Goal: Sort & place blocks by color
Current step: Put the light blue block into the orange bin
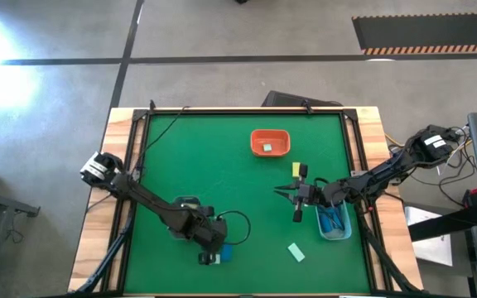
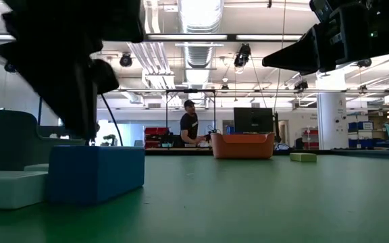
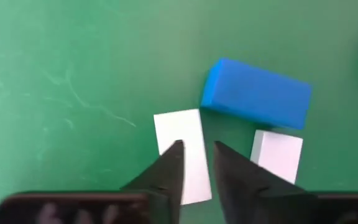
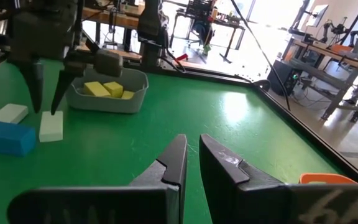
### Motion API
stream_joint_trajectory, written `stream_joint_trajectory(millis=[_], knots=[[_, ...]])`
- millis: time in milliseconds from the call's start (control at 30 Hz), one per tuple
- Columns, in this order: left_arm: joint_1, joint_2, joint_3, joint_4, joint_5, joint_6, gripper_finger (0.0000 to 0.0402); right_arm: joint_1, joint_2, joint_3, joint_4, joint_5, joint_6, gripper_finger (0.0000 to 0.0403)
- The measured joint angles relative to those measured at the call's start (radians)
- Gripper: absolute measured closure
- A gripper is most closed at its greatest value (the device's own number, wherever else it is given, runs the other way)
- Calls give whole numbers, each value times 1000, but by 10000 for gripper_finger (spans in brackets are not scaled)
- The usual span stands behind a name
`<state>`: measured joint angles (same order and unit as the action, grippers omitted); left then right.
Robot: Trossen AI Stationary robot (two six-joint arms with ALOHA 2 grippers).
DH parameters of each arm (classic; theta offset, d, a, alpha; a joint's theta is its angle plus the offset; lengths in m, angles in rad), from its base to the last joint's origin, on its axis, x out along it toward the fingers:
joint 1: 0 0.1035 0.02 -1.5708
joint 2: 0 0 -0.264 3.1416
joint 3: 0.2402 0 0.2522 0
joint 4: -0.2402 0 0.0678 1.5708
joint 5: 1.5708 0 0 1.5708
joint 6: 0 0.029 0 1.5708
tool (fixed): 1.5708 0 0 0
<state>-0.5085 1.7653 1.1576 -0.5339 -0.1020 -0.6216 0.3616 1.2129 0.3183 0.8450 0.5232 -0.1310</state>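
My left gripper is open and points down near the table's near edge, over a pale mint block that lies flat. A blue block and a second pale block lie flat right beside it. From the right wrist view the left gripper hangs just above that pale block. My right gripper hovers above mid-table, holding nothing, its fingers a narrow gap apart. A yellow block and a mint block lie on the mat. My left gripper comes at the pale mint block from above, pointing down. One finger is over the block's top and the other is past its long edge. I cannot tell whether the fingertips touch it.
An orange tray holding a mint block sits toward the far edge. A bluish bin with blue blocks stands below my right arm. A grey bin with yellow blocks stands behind the left gripper. A person stands far off in the room.
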Motion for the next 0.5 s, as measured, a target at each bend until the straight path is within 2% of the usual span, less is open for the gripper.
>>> stream_joint_trajectory(millis=[267, 367, 500], knots=[[-14, 57, 1, 3, -4, 10, 199, 0, 0, 0, -3, -7, 0, 369], [-14, 68, 3, 2, -15, 9, 178, 0, 0, 0, -3, -8, 0, 369], [-14, 68, 3, 3, -48, 10, 174, 0, 0, 0, -3, -8, 0, 369]])
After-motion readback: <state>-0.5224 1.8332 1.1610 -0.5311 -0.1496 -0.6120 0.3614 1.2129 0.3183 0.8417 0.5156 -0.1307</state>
